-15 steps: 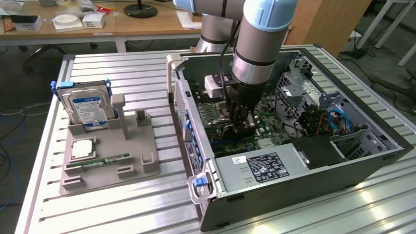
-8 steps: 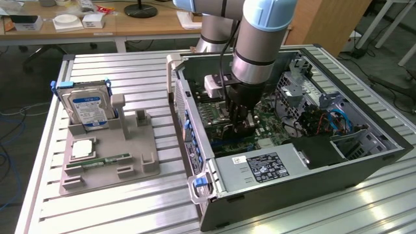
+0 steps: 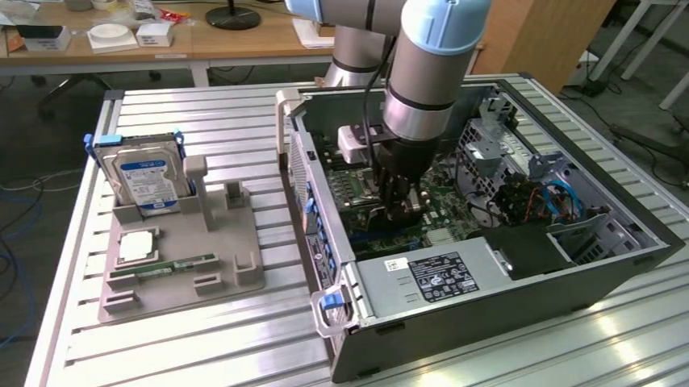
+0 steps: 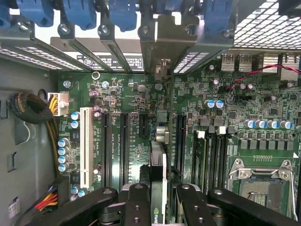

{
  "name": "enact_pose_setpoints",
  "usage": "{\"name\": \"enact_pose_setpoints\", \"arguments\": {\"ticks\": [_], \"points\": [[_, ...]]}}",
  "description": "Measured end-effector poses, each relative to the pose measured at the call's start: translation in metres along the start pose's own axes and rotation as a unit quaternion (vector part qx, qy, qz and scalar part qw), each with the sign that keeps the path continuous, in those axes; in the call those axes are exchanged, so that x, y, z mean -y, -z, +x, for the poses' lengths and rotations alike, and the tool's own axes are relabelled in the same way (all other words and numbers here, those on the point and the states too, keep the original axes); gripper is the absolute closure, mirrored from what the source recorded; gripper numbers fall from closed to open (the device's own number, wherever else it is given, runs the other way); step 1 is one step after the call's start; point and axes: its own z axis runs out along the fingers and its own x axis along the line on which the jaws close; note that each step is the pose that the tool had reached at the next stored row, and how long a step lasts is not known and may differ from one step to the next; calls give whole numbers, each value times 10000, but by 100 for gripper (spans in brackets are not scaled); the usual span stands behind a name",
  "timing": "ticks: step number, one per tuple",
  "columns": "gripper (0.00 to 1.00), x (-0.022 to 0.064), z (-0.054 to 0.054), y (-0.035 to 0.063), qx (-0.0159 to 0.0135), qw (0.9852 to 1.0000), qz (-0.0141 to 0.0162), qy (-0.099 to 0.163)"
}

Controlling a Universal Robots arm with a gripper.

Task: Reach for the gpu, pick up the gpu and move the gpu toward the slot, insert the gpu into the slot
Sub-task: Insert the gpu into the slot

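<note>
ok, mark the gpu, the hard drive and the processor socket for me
gpu (image 4: pixel 159 169): wrist view, top edge of the card held upright between the pincer's fingers.
hard drive (image 3: pixel 148 179): exterior view, blue label on its face.
processor socket (image 4: pixel 260 187): wrist view, centre of the square silver frame.

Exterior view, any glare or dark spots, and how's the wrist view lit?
Exterior view: bright glare streaks on the slatted metal table, deep shadow inside the computer case. Wrist view: motherboard evenly lit, daylight blows out behind the rear brackets.
</note>
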Motion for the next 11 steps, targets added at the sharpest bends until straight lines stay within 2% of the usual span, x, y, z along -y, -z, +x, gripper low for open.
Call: {"name": "enact_pose_setpoints", "arguments": {"ticks": [11], "points": [[74,0,-2,-24,1,10000,0,0]]}}
